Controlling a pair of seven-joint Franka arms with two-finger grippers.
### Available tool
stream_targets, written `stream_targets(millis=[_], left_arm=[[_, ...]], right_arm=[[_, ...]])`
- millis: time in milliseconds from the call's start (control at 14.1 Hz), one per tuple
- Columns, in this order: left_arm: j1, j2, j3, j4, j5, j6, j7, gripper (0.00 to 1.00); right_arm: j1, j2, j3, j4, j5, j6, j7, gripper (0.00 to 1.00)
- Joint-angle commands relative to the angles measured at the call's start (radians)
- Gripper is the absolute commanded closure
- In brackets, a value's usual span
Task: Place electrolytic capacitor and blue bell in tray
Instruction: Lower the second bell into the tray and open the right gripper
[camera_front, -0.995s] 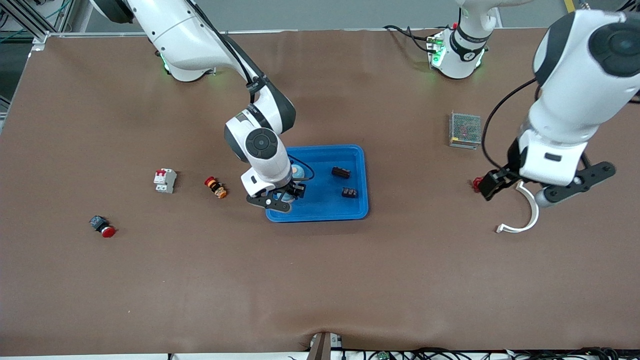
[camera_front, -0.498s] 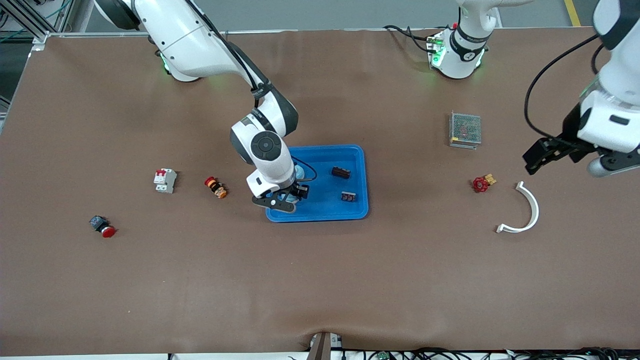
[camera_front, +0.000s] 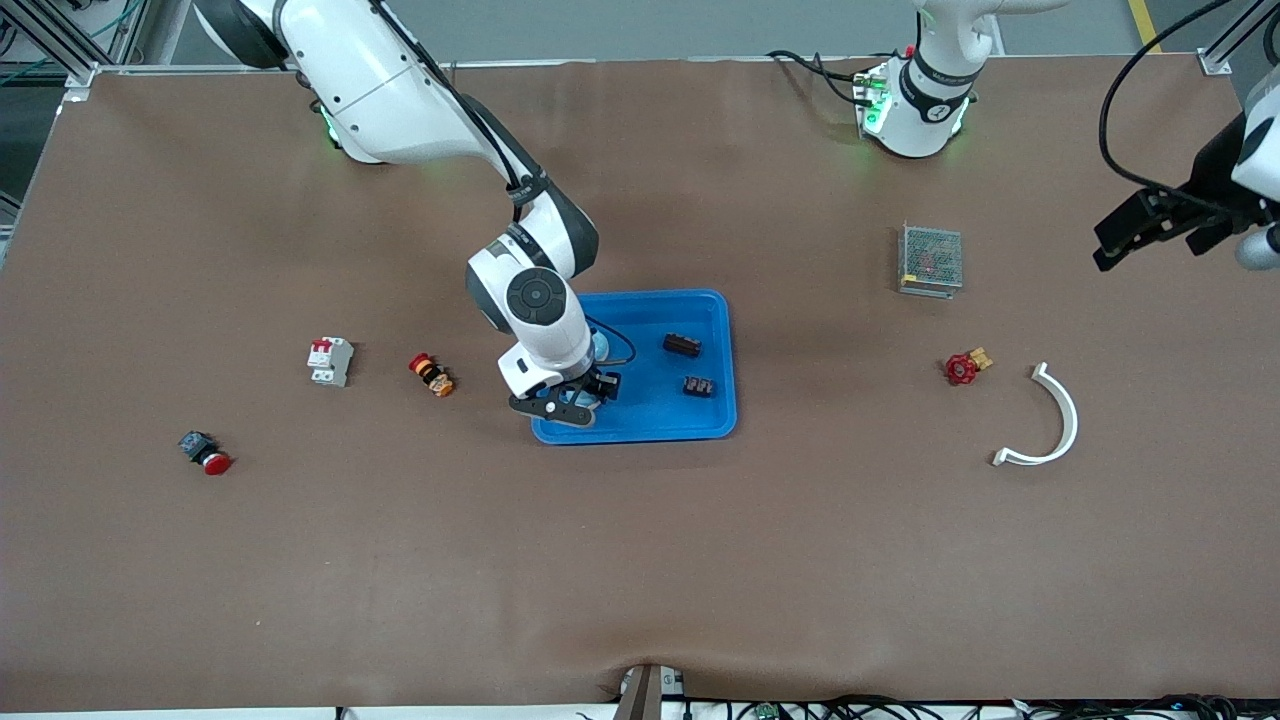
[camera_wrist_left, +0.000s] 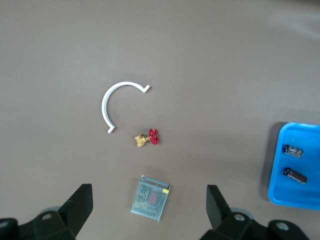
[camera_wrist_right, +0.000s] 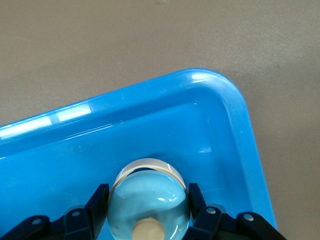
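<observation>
The blue tray (camera_front: 660, 420) lies mid-table. My right gripper (camera_front: 580, 397) hangs low over the tray's corner nearest the right arm's end and the front camera. It is shut on the blue bell (camera_wrist_right: 148, 200), a glossy light-blue dome with a cream knob, one finger (camera_wrist_right: 101, 194) pressed to each side just above the tray floor (camera_wrist_right: 165, 130). Two small dark parts (camera_front: 682, 345) (camera_front: 697, 386) lie in the tray; I cannot tell which is the electrolytic capacitor. My left gripper (camera_front: 1150, 248) is open and empty, high over the left arm's end of the table (camera_wrist_left: 147, 191).
A mesh-covered metal box (camera_front: 930, 260), a red valve (camera_front: 962, 368) and a white curved strip (camera_front: 1050, 425) lie toward the left arm's end. A white breaker (camera_front: 329, 360), an orange-and-red button (camera_front: 431, 374) and a red-capped switch (camera_front: 205, 452) lie toward the right arm's end.
The left arm has swung up and away from the red valve toward the table's end, still open. The right gripper has shifted slightly over the tray with the bell.
</observation>
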Motion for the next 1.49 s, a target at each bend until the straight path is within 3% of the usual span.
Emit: stream_targets(millis=[0,284,427,569,782,924,1422], left_arm=[[-0.011,-0.061,0.014,-0.055,-0.024,-0.011,0.027,0.00],[-0.026,-0.078,0.045,-0.066,-0.035,-0.025,0.079,0.00],[-0.023,-0.072,0.045,-0.063,-0.034,-0.039,0.099,0.00],[-0.024,-0.062,0.044,-0.063,-0.034,-0.045,0.100,0.00],[-0.024,-0.055,0.036,-0.063,-0.035,-0.045,0.148,0.00],[-0.024,-0.055,0.036,-0.065,-0.035,-0.048,0.177,0.00],[-0.031,-0.057,0.028,-0.066,-0.025,-0.066,0.174,0.00]], right_arm=[[0.014,0.008,-0.011,0.002,-0.030,0.018,0.028,0.54],[0.018,0.019,-0.011,0.003,-0.035,0.037,0.028,0.52],[0.018,0.019,-0.011,0.003,-0.035,0.037,0.028,0.45],[0.018,0.016,-0.011,0.003,-0.044,0.035,0.026,0.00],[0.013,-0.004,-0.010,0.003,-0.047,0.012,0.020,0.00],[0.013,-0.058,-0.006,0.011,-0.045,-0.078,0.020,0.00],[-0.004,-0.438,0.000,0.011,0.006,-0.555,-0.079,0.00]])
